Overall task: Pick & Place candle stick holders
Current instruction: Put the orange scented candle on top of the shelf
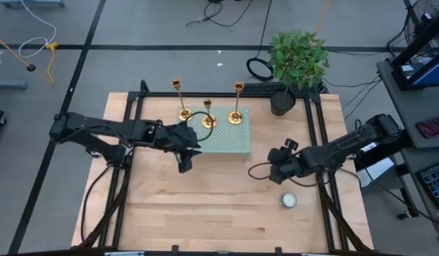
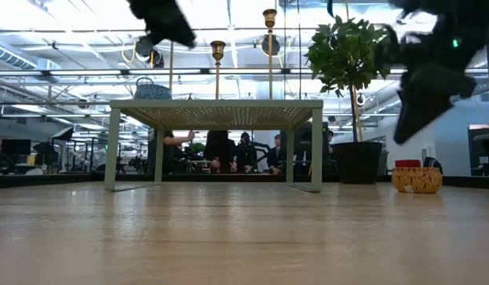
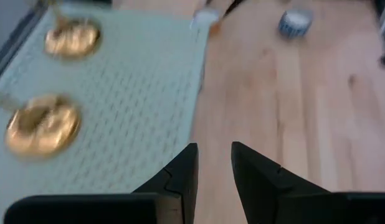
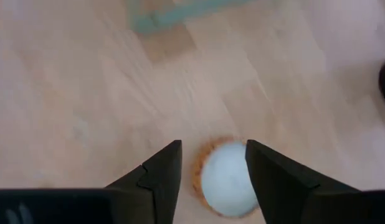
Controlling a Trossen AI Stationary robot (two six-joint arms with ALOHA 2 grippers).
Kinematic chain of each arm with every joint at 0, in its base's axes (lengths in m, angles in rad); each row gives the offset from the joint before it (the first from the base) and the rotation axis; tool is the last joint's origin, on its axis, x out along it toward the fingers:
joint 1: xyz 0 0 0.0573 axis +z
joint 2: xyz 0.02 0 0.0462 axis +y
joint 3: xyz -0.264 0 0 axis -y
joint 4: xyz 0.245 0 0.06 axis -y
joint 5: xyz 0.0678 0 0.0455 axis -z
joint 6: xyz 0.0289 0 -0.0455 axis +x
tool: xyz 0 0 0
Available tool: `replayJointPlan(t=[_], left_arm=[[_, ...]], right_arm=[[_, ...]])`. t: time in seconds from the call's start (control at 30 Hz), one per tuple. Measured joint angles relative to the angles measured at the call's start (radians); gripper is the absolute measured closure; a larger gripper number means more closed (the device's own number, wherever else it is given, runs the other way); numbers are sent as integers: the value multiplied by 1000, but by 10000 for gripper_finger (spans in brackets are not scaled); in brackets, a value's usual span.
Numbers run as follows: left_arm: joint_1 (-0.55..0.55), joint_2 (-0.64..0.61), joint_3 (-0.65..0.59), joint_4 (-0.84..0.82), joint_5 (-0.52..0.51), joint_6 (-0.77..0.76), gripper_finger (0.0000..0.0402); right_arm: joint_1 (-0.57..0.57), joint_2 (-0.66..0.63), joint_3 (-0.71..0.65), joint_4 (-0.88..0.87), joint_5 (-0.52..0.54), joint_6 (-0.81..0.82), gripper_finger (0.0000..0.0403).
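Note:
Three gold candle stick holders stand upright on their round bases on a pale green perforated stand [image 1: 230, 141] at the table's far middle: left [image 1: 182, 112], middle [image 1: 209, 121], right [image 1: 236, 116]. Two of the bases show in the left wrist view [image 3: 42, 124] [image 3: 71, 38]. My left gripper [image 1: 185, 165] is open and empty, raised above the stand's near left corner; it shows in its wrist view [image 3: 214, 165]. My right gripper [image 1: 278, 173] is open and empty. It hangs above a small round white-topped cup [image 4: 227, 177] on the table's right part.
A potted plant [image 1: 297, 60] stands at the stand's far right. The small cup [image 1: 288, 200] sits on the wood toward the near right and also shows in the low view [image 2: 416, 179]. Black frame rails run along the table's edges. People sit in the room beyond.

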Motion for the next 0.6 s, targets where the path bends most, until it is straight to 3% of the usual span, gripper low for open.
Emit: replayJointPlan(t=[0.4, 0.6], left_arm=[[-25, 29, -3, 37, 0, 8, 298], [-25, 29, -3, 38, 0, 7, 298]], right_arm=[[-33, 0, -90, 42, -108, 53, 268], [-40, 0, -90, 48, -85, 40, 269]])
